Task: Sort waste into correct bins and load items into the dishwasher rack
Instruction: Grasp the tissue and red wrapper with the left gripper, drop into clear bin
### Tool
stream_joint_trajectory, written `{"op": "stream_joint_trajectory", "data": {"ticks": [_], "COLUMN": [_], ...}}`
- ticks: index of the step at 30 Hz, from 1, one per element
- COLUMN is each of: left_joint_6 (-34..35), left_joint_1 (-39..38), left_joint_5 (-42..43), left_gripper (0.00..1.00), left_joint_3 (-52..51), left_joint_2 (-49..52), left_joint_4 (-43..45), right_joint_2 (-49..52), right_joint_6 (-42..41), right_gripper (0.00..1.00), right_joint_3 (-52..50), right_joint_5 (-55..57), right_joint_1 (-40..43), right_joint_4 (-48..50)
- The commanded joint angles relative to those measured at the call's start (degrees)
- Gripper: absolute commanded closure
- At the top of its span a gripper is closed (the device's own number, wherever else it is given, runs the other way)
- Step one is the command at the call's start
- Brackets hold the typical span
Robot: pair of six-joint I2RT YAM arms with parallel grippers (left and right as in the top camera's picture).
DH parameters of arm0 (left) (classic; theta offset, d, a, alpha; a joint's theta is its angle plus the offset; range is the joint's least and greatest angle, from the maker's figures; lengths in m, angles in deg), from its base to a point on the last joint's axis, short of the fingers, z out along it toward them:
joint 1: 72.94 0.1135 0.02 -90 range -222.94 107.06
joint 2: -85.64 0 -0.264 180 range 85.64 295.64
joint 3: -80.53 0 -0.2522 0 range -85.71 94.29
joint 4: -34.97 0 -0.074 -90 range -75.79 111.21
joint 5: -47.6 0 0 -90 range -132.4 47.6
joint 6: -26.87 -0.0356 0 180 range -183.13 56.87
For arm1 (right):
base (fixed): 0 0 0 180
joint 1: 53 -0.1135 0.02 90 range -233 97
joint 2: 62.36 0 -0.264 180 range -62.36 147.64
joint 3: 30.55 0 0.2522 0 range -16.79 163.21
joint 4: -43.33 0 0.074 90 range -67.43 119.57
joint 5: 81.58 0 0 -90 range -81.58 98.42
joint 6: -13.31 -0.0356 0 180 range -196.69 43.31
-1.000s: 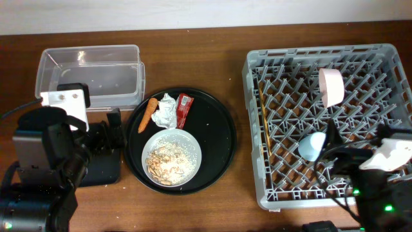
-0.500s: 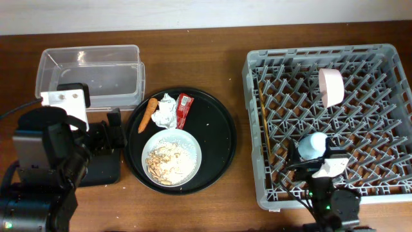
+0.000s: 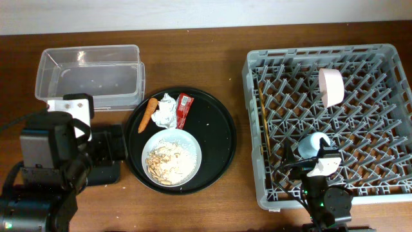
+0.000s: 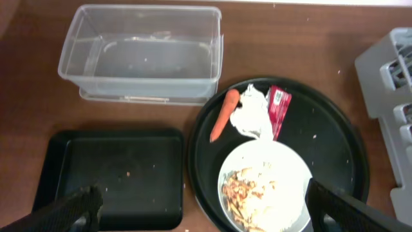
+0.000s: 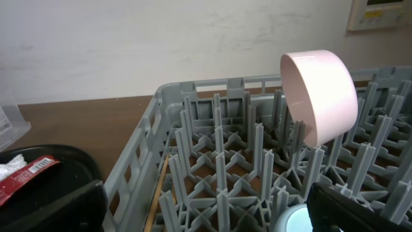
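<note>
- While the bowl (image 3: 172,156) of rice scraps (image 3: 165,164) sits on the near side of the round black tray (image 3: 219,138), the carrot (image 3: 148,115), napkin (image 3: 165,111) and red wrapper (image 3: 184,109) lie side by side behind it.
- The clear tub (image 3: 90,77) stands to the left of that tray, and the flat black tray (image 4: 116,177) lies just in front of the tub.
- In the rack (image 3: 257,71), the pink cup (image 3: 331,87) is tipped on the pegs. The blue cup (image 3: 313,143) sits nearer the arms, and the chopsticks (image 3: 263,125) lie along the left wall.
- Your left gripper (image 4: 203,206) hangs above the two trays, spread wide and holding nothing.
- Your right gripper (image 5: 206,206) is parted and empty too. The blue cup seems to sit just by its right finger, though only a sliver shows.
</note>
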Motion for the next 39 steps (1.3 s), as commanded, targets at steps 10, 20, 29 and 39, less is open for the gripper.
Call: {"op": "stream_joint_trajectory", "data": {"ticks": [10, 20, 29, 39], "left_joint_6": [3.4, 3.5, 3.1, 3.1], "left_joint_1": [-0.1, -4.3, -10.4, -13.6], "left_joint_5": [6.9, 18.0, 12.7, 4.5], "left_gripper": [0.01, 0.01, 0.42, 0.62], "left_joint_3": [0.3, -4.7, -4.7, -4.7], "left_joint_2": [0.0, 19.6, 47.7, 61.0], "left_joint_4": [-3.3, 11.4, 21.7, 25.8], "right_joint_2": [-0.5, -0.5, -0.5, -0.5], "right_joint_6": [-0.4, -0.4, -0.4, -0.4], "right_gripper": [0.02, 0.02, 0.02, 0.02], "right_joint_3": [-0.3, -0.3, -0.3, -0.3], "right_joint_5": [-0.3, -0.3, -0.3, -0.3], "right_joint_1": [0.3, 0.3, 0.3, 0.3], "right_joint_4": [-0.5, -0.5, -0.5, -0.5]}}
